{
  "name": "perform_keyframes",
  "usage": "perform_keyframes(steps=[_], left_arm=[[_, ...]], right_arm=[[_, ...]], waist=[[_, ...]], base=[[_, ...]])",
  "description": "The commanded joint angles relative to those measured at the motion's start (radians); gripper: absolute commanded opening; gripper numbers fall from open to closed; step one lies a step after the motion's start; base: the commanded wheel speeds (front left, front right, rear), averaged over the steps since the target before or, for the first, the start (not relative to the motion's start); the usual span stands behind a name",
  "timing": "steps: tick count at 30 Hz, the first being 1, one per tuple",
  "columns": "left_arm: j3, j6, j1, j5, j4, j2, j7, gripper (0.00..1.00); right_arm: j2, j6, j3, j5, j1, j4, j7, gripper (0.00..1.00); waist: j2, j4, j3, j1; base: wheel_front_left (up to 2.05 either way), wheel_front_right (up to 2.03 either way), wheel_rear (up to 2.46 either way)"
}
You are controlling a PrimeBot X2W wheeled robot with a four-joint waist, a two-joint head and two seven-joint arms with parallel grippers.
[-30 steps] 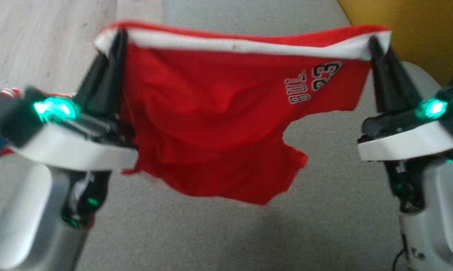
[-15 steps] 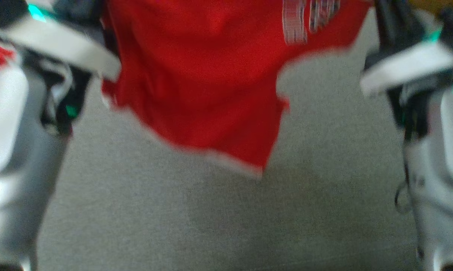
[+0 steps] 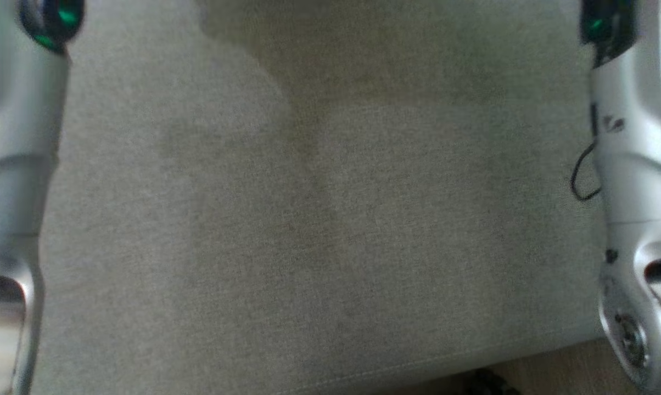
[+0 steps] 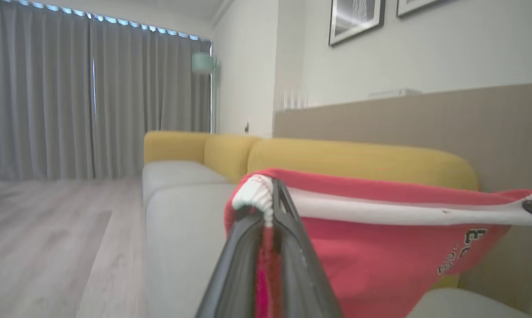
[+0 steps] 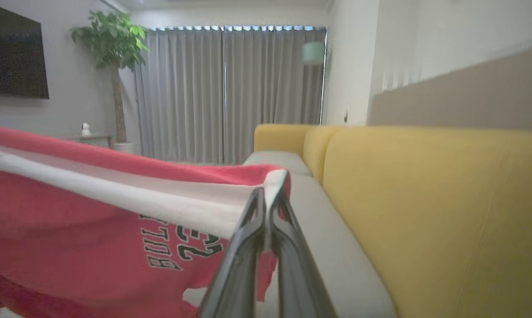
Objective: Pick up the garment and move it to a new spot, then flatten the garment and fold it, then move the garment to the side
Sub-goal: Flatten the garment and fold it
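Left wrist view: red garment (image 4: 363, 251) with white band (image 4: 381, 212), stretched mid-frame.
Left tool (image 4: 272, 198), right tool (image 5: 266, 201) clamped on band corners; grey sofa seat (image 3: 330, 219) across head view.

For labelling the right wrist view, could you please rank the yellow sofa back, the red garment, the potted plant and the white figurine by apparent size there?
1. yellow sofa back and red garment: about alike, and both are close to the camera, so left unranked.
2. potted plant.
3. white figurine, smallest.
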Motion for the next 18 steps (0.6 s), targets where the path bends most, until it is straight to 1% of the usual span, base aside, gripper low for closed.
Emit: perform_keyframes(steps=[1,5,7,9,14,15,18], left_arm=[[0.016,-0.002,-0.003,-0.006,-0.011,0.038,-0.016,0.0],[-0.018,-0.005,0.086,-0.034,0.027,0.018,-0.081,0.0],[-0.029,-0.006,0.139,-0.06,0.026,0.005,-0.109,0.0],[-0.047,-0.006,0.198,-0.072,0.012,0.005,-0.131,0.0],[-0.067,-0.007,0.384,-0.094,-0.072,0.015,-0.16,0.0],[-0.075,-0.007,0.47,-0.087,-0.116,0.019,-0.164,0.0],[-0.068,0.005,0.601,-0.085,-0.189,0.017,-0.167,0.0]], right_arm=[[0.022,0.007,0.018,0.019,0.01,-0.012,-0.018,0.0],[0.022,0.007,0.063,0.087,0.089,0.046,-0.061,0.0],[0.022,0.007,0.067,0.114,0.141,0.048,-0.071,0.0],[0.022,0.007,0.07,0.127,0.198,0.034,-0.075,0.0],[0.022,0.007,0.038,0.137,0.365,-0.088,-0.077,0.0],[0.022,0.007,0.022,0.134,0.445,-0.143,-0.077,0.0],[0.022,0.007,0.004,0.12,0.569,-0.22,-0.077,0.0]], waist=[[0.0001,-0.008,0.055,-0.0004],[0.0001,-0.005,0.068,-0.0004],[0.0001,-0.001,0.062,-0.0004],[0.0001,0.0,0.048,-0.0004],[0.0001,0.008,-0.01,-0.0004],[0.0001,0.015,-0.044,-0.0004],[0.0001,0.021,-0.104,-0.0004]], base=[[0.0,0.0,0.0],[0.0,0.0,0.0],[0.0,0.0,0.0],[0.0,0.0,0.0],[0.0,0.0,0.0],[0.0,0.0,0.0],[0.0,0.0,0.0]])
